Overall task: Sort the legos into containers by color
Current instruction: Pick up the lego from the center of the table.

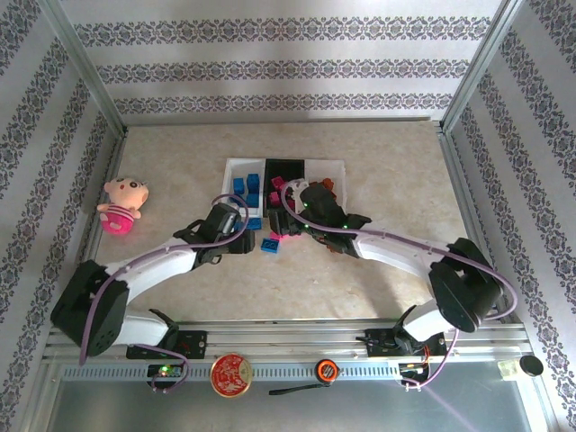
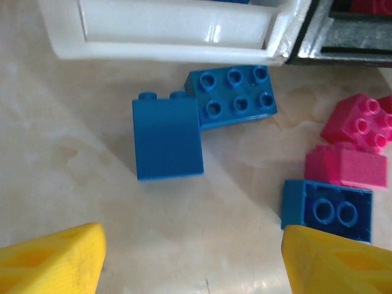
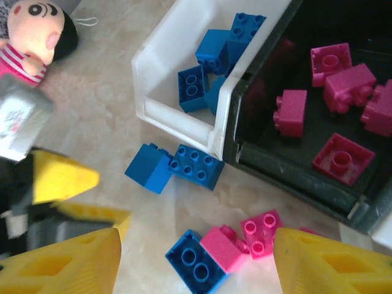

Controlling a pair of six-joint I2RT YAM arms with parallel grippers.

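While the left tool [image 2: 193, 248] and right tool [image 3: 196, 248] hang open and empty above the desk [image 2: 61, 171], three blue bricks [image 2: 168, 138] and at least two pink bricks [image 2: 346, 165] lie before the white tray [image 2: 171, 24]. One blue lies on its side, studs toward that tray, touching a six-stud brick [image 2: 236, 95] with studs up. The black tray [image 3: 288, 171] is cropped.

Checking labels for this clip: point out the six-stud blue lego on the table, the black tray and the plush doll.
six-stud blue lego [image 2: 236, 95], left wrist view, studded top face.
black tray [image 3: 294, 177], right wrist view, near wall.
plush doll [image 1: 121, 205], top external view, its middle.
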